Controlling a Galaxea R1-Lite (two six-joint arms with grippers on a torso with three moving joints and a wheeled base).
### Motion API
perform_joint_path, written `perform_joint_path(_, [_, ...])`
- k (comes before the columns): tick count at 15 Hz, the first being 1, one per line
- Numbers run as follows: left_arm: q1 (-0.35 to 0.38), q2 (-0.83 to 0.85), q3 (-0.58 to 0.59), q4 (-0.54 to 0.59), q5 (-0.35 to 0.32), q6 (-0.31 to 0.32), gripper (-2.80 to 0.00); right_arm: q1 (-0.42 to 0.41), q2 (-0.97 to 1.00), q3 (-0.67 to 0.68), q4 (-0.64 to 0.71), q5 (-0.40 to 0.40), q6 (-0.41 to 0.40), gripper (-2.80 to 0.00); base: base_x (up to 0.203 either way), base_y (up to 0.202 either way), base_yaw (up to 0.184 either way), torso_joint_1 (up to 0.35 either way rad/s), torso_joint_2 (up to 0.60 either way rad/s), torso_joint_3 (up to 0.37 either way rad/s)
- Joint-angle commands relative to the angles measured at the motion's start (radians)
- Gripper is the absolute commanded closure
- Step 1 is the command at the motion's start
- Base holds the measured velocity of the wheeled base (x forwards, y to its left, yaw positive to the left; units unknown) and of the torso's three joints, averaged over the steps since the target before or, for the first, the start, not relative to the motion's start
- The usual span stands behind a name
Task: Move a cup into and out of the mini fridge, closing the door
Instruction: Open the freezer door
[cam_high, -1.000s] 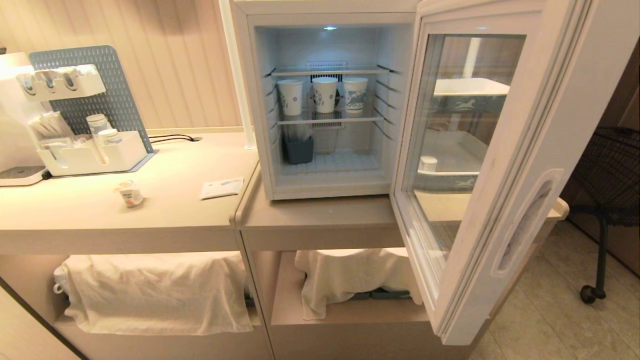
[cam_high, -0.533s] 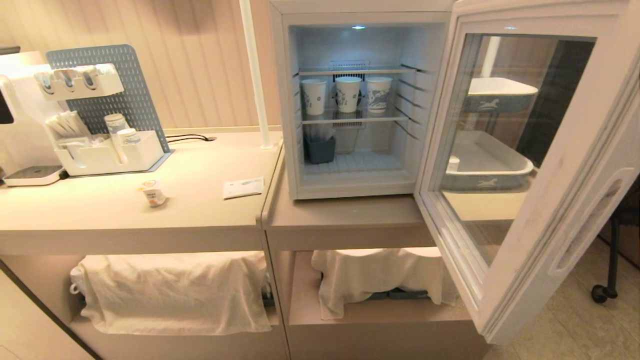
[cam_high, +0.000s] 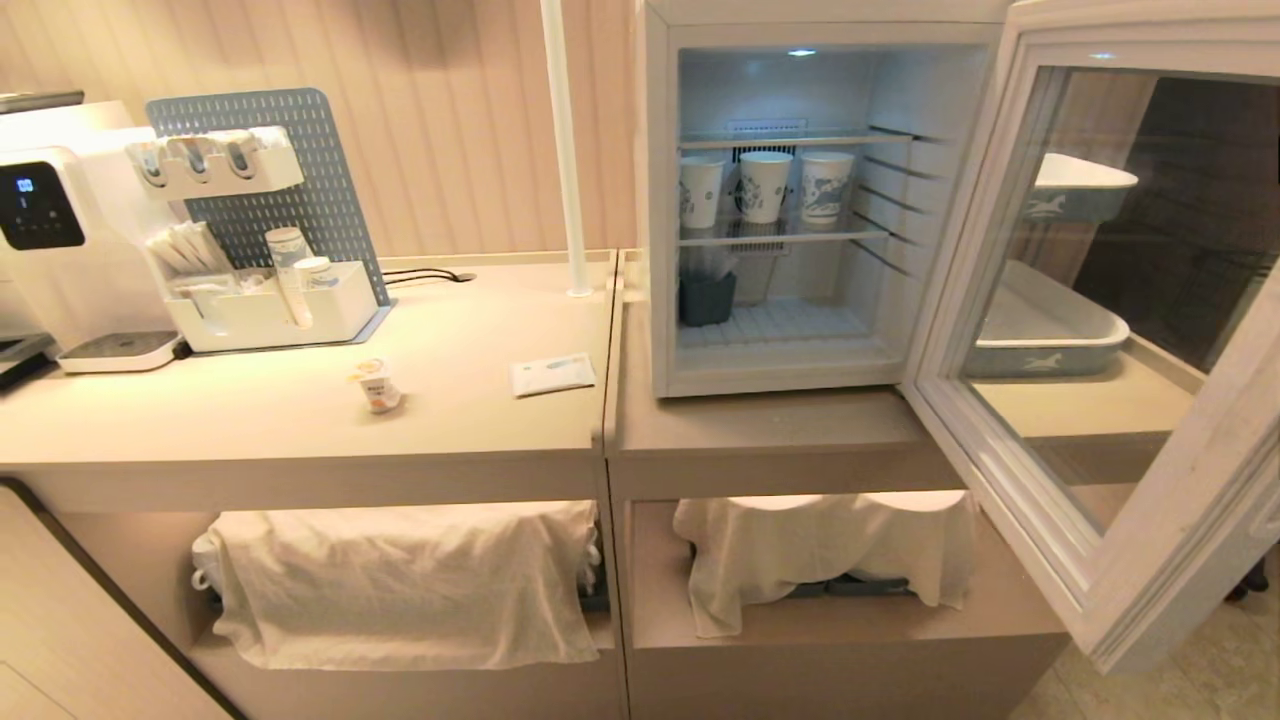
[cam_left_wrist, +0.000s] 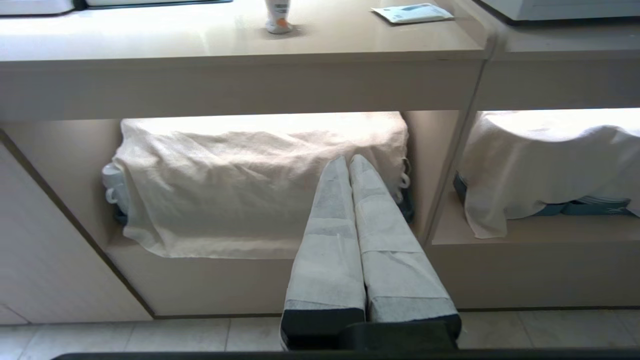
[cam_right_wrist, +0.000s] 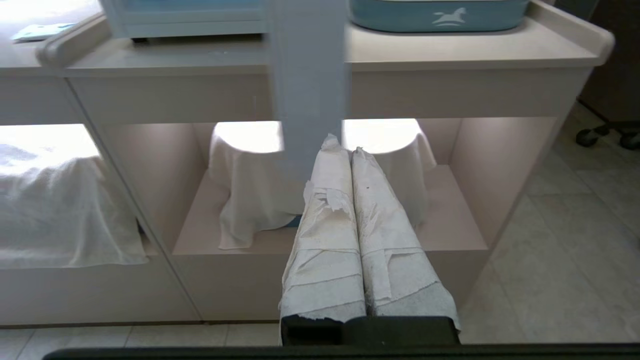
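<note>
Both sets of jaws are pressed fully together and hold nothing: the left gripper (cam_left_wrist: 350, 160) and the right gripper (cam_right_wrist: 342, 145), each wrapped in white paper tape, are parked low in front of the cloth-draped lower shelves, below the beige tabletop (cam_high: 300, 430).

Compared with a second ago, the whole head view has slid rightward, so the camera has been carried leftward; the things themselves have not been moved. From this it is judged that the robot is being lined up with the cup, and no grasp has begun.

The tiny white yogurt-style cup with an orange label (cam_high: 378, 385) is stood upright on the tabletop at about 9 o'clock from the boxy white mini fridge (cam_high: 660, 200). The glass-windowed door (cam_high: 1120, 560) is swung wide open at 3 o'clock. Three blue-printed white paper cups (cam_high: 765, 185) are lined up on a wire shelf.

No lettering can be read.
</note>
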Motion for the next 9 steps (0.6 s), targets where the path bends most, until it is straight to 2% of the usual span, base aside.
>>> perform_joint_path(1, [0.0,0.001,-0.001,0.0,0.001,0.0,0.0,0.0,-0.002,0.009,0.0,0.0,-0.002,0.0,0.0,0.191,-0.001,-0.001,0.0,0.007])
perform_joint_path(9, [0.001,0.001,0.0,0.0,0.0,0.0,0.0,0.0,-0.002,0.009,0.0,0.0,-0.001,0.0,0.0,0.195,0.0,0.002,0.0,0.002])
